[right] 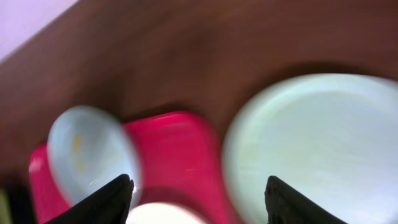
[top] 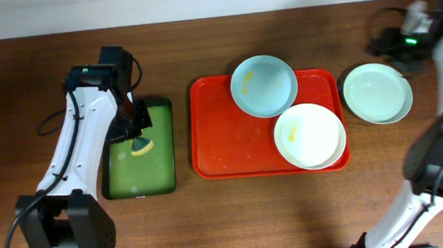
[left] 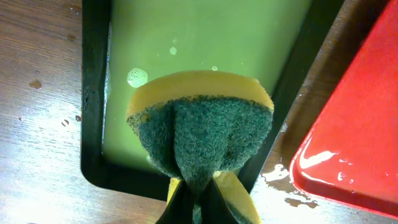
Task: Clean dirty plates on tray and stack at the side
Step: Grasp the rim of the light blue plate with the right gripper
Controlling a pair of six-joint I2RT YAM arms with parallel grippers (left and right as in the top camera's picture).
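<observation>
A: The left gripper?
B: Pinching a sponge over the green tray, frame left.
A: The plates?
B: Two on the red tray, centre; third plate beside it, near the spread right gripper.

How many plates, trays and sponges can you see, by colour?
Pale blue plates: 2
White plate: 1
Red tray: 1
Green tray: 1
Sponge: 1
Total: 6

Dark brown wooden surface, small green black-rimmed rectangular tray at left, large bright red plastic tray in the middle, pale mint round plate just right of it, seemingly not touching, wet droplets by the red rim.
</observation>
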